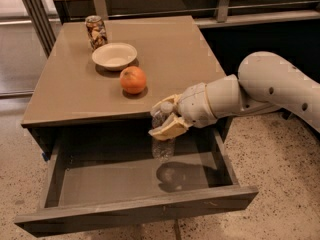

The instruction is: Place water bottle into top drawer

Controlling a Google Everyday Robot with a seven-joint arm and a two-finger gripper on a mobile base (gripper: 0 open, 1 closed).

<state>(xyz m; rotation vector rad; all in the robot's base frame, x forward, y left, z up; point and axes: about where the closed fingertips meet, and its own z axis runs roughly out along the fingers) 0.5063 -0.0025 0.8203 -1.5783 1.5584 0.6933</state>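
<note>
My gripper (165,118) reaches in from the right and is shut on the clear water bottle (162,145). The bottle hangs upright below the table's front edge, inside the pulled-out top drawer (135,215). Its lower end is close above the drawer's grey floor, and I cannot tell whether it touches. The fingers (169,129) wrap around the bottle's upper part. The bottle's shadow lies on the drawer floor to its right.
On the brown table (60,94) stand an orange (133,79) near the front, a shallow cream bowl (114,55) behind it and a short patterned can (95,31) at the back left. Metal railings run behind the table. Speckled floor lies around it.
</note>
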